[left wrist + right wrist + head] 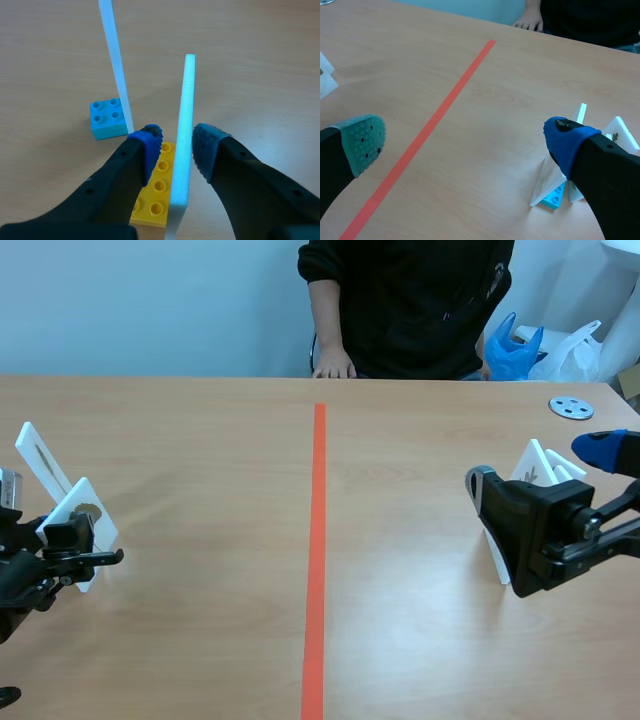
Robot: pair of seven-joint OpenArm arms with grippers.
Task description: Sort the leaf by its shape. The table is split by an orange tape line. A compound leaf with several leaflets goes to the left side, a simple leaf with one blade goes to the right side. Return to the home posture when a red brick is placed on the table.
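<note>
Left end effector (177,145), at the scene view's lower left, straddles an upright white leaf card (182,100) seated in a yellow brick (157,187); its fingers stand apart, with a gap beside one pad. Right end effector (465,142), at the right edge, gapes wide beside further cards (533,462). An orange tape line (317,560) bisects the worktop (200,440).

White leaf card (182,130) stood upright in yellow brick (156,187); second card (116,70) at blue brick (106,119); more cards (535,465) right of tape line (318,540).
</note>
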